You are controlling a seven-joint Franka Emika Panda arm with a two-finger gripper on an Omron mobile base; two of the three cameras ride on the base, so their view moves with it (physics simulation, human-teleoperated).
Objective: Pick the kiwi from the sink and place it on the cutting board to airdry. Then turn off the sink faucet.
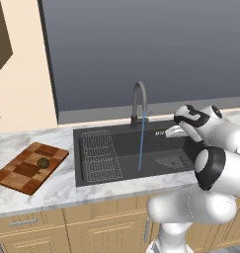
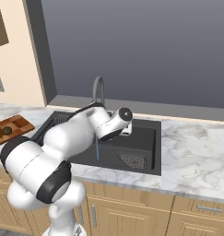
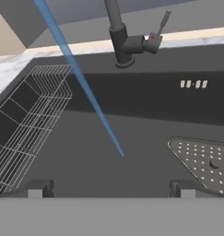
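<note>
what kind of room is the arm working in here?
A kitchen, rendered rather than real. A dark sink is set into a marble counter, with a gooseneck faucet running water, a wooden cutting board holding a kiwi, and wood cabinets below.

Matt dark sink [image 1: 119, 143], glossy marble counter [image 1: 62, 185]
Checkered wood board [image 1: 28, 167]; dull kiwi [image 1: 42, 162]; dark metal tap [image 1: 139, 104]; thin wire rack [image 1: 100, 154].
</note>
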